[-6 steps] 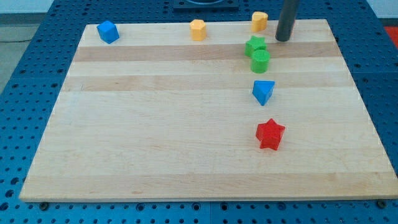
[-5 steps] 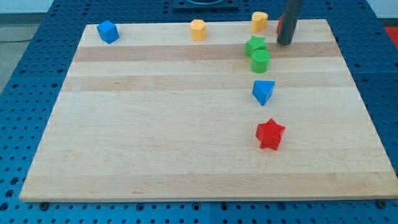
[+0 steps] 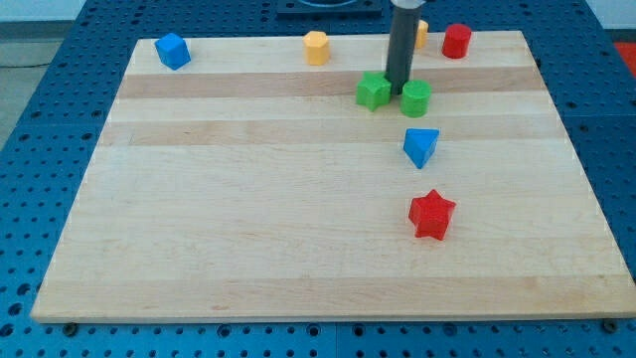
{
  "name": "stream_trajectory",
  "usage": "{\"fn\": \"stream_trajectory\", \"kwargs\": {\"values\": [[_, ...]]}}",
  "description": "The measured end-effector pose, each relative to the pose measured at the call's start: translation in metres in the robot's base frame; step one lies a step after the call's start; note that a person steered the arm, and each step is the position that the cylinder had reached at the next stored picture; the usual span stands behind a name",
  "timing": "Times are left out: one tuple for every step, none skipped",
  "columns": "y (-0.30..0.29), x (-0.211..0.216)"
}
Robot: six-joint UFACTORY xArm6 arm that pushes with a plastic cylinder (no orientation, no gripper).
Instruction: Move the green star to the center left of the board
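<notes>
Toward twelve o'clock on the surface, the green star touches my tip, a gripless end effector holding nothing. Light, stiff, probably slippery: push its three-o'clock side.

Our tip stands between the green star on the view's left and the green cylinder on the right, close to both, on the counter; a blue block and a red star lie below.

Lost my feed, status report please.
My tip between green star and green cylinder. Star upper middle, not yet center left. Path leftward open.
</notes>
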State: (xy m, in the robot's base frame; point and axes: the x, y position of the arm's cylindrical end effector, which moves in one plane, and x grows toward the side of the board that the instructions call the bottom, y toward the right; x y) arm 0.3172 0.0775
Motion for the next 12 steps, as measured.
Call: {"fn": "stream_trajectory", "kwargs": {"values": [[-0.035, 0.015], [-0.072, 0.024], [-0.106, 0.026], [-0.130, 0.021], [-0.166, 0.021], [-0.205, 0.021], [-0.235, 0.021], [-0.256, 0.025], [-0.261, 0.032], [-0.265, 0.050], [-0.280, 0.062], [-0.292, 0.072]]}}
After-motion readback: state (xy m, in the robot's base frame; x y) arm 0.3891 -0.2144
